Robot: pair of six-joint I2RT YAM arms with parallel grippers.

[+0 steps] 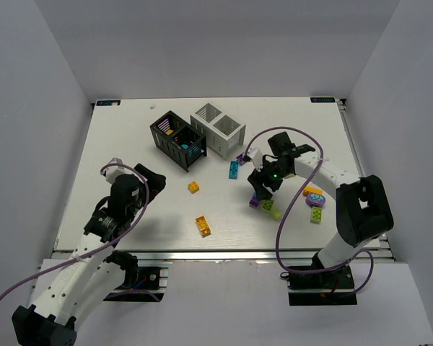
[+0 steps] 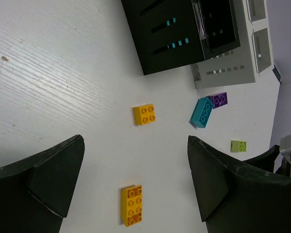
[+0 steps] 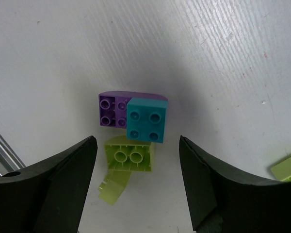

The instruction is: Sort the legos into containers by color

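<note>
The black container [image 1: 177,139] and the white container [image 1: 218,128] stand side by side at the back; the left wrist view shows them as black container [image 2: 179,34] and white container [image 2: 233,58]. My left gripper [image 1: 151,183] hangs open above the table. An orange lego [image 2: 131,205] lies on the table beyond its fingers [image 2: 48,174], untouched, and a smaller orange one [image 2: 144,114] lies farther out. My right gripper [image 3: 136,160] is open over a cluster: a lime lego [image 3: 129,154] on its side, a teal lego [image 3: 146,119] and a purple lego [image 3: 110,110]. Nothing is held.
A teal brick [image 1: 233,169] and a purple brick [image 1: 241,159] lie near the white container. Orange [image 1: 312,192], purple [image 1: 314,201] and lime [image 1: 316,214] bricks lie to the right of the right gripper [image 1: 262,194]. Grey walls enclose the table.
</note>
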